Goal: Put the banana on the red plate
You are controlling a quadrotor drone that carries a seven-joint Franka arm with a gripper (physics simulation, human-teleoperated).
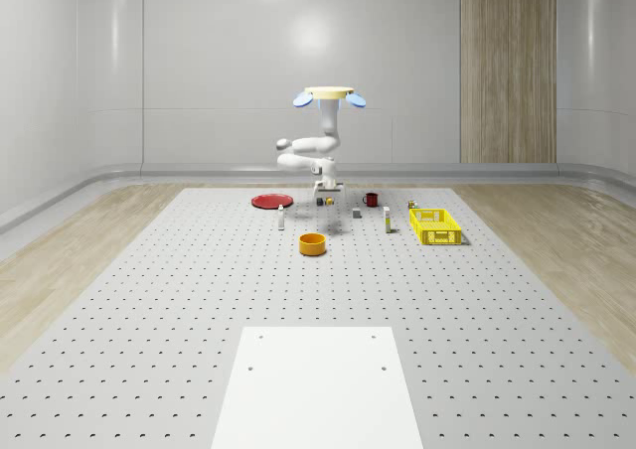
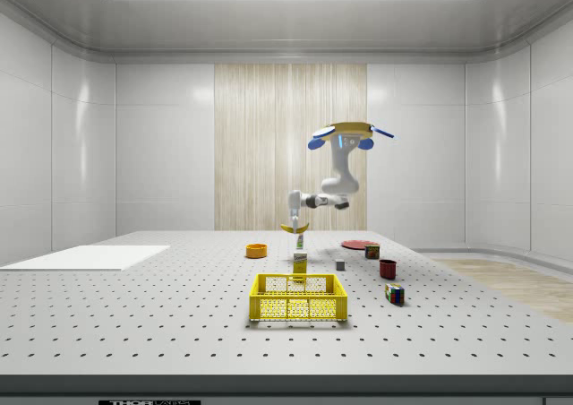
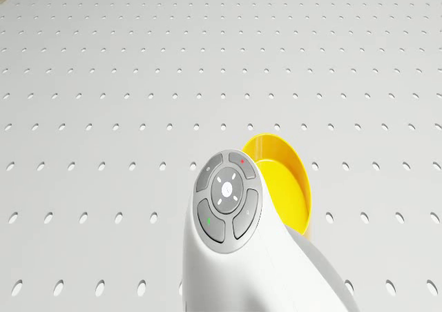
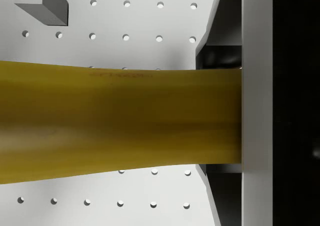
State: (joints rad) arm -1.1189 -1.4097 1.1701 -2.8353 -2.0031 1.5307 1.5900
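1. the drone (image 1: 331,94) hovers in the air over the far part of the perforated table (image 1: 199,300), its white arm (image 1: 316,146) folded down beneath it.
2. the gripper (image 2: 296,227) hangs off the surface, its fingers (image 4: 255,111) pinching the banana (image 4: 115,118); in the wrist view the fruit runs straight across from the finger pad, with table holes showing on both sides of it.
3. in the side view the banana (image 2: 295,228) is held clear of the table, with open air under it.
4. the red plate (image 1: 270,201) lies flat on the table, off to the whole-scene view's left of the fingers and a little apart from them; bare table lies between.
5. beneath and close around the fingers stand small things: a grey block (image 4: 44,5), a dark red mug (image 1: 371,199), a few small bottles or cartons i can't tell apart.
6. nearer the camera than the fingers in the whole-scene view sits one orange bowl (image 1: 313,243); the drone view has a yellow bowl rim (image 3: 290,181) peeking out beside the arm's wrist.
7. one yellow crate (image 1: 435,226) sits to the whole-scene view's right of the fingers, well apart.
8. one multicoloured cube (image 2: 394,293) lies by the mug in the side view.
9. one white sheet (image 1: 316,384) lies at the near table edge, far from the fingers, with wide bare table in between.
10. count: one banana, one plate, one crate, one mug.
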